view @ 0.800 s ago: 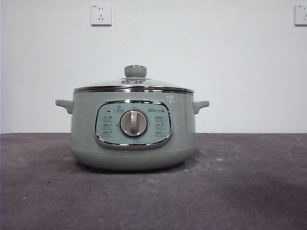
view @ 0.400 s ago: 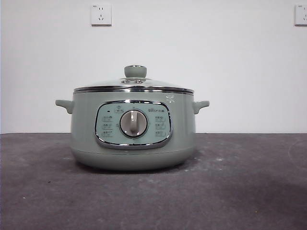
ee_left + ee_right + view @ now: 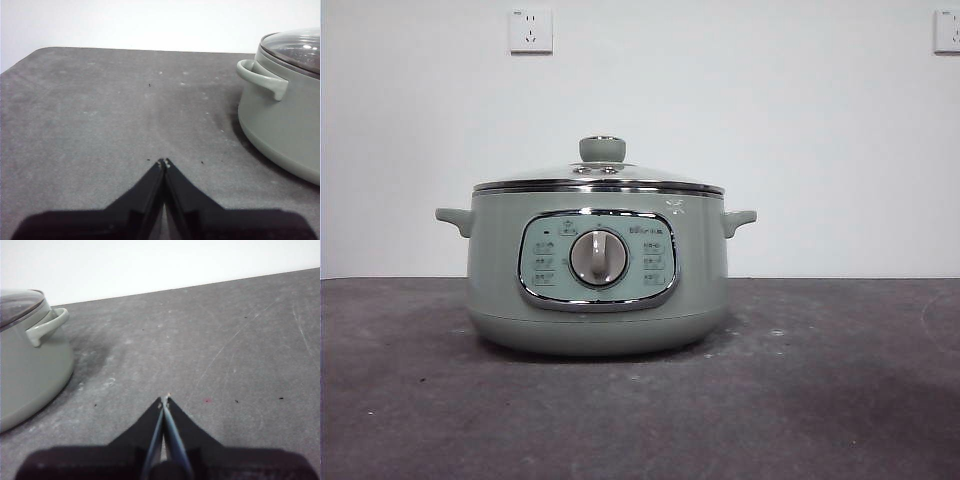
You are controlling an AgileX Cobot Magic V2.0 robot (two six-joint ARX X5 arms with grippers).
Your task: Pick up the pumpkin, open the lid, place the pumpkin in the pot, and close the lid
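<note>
The pot is seen lidded, the lid seated. The left gripper and right gripper are closed, empty, well apart from it. The pumpkin is possibly inside; unseen.

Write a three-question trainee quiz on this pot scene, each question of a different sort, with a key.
1. True or false: the lid sits on the pot.
2. Multiple choice: the left gripper is A) shut and holding nothing, B) shut on the lid's knob, C) open over the pot.
3. Fill in: the right gripper has its jaws ____.

Key: 1 true; 2 A; 3 shut. The pumpkin shows in no view.
</note>
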